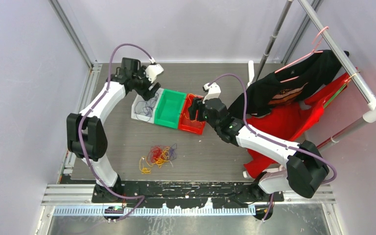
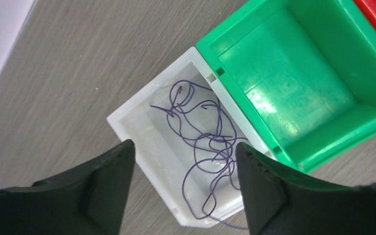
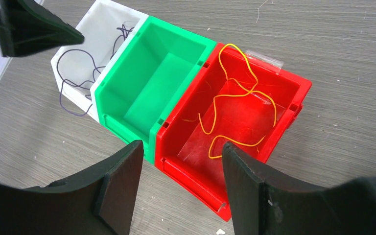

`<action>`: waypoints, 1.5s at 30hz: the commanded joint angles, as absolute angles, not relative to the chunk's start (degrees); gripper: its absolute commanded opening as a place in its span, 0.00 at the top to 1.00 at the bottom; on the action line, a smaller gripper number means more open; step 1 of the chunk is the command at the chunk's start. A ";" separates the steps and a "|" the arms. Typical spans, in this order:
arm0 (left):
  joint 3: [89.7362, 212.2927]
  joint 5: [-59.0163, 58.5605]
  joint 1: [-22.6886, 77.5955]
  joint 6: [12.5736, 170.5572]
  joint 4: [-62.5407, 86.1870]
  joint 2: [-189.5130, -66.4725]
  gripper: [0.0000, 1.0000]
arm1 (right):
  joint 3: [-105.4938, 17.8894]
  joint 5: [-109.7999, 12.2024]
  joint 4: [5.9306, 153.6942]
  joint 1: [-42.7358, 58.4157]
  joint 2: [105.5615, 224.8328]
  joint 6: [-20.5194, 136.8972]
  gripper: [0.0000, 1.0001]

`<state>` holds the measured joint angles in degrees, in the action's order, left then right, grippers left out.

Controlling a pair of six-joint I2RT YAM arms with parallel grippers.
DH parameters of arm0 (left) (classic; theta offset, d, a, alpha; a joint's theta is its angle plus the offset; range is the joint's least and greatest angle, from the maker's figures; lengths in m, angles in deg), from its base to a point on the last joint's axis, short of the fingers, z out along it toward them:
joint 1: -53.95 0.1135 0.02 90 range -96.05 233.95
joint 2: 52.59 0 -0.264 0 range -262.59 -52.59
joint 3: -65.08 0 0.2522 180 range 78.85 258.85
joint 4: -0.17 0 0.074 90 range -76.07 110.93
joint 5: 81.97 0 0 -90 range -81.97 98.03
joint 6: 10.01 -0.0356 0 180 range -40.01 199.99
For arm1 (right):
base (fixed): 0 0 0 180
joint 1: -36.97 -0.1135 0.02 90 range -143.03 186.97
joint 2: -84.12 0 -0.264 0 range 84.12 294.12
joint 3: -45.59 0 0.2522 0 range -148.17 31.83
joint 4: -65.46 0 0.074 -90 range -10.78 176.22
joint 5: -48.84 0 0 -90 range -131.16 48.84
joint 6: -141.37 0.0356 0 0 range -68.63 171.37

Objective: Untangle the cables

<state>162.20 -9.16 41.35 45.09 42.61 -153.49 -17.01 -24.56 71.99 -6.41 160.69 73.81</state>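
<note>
A tangle of red, orange-yellow and purple cables [image 1: 158,156] lies on the table in front of the bins. A loose purple cable [image 2: 203,142] lies in the white bin [image 2: 137,132]; one loop hangs over its near rim. An orange-yellow cable [image 3: 237,98] lies in the red bin [image 3: 293,105]. My left gripper [image 2: 183,161] is open and empty above the white bin [image 1: 139,110]. My right gripper [image 3: 182,161] is open and empty above the red bin. The left gripper also shows in the right wrist view [image 3: 34,29].
An empty green bin [image 1: 169,108] stands between the white and red bins; it also shows in both wrist views [image 2: 293,73] [image 3: 152,83]. Black and red garments [image 1: 293,105] hang from a rail [image 1: 342,58] at the right, close behind my right arm.
</note>
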 commanded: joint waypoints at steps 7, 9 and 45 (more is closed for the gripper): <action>172.44 -15.17 44.58 34.46 67.76 -150.57 0.07 | -17.83 -25.07 69.38 -6.19 158.73 73.50 0.35; 170.71 -13.96 44.64 32.27 70.01 -150.16 0.11 | -17.24 -25.12 69.20 -6.24 158.49 73.52 0.35; 167.92 -27.72 45.95 32.10 85.57 -141.55 0.02 | -18.13 -38.87 73.08 -24.88 168.76 73.93 0.36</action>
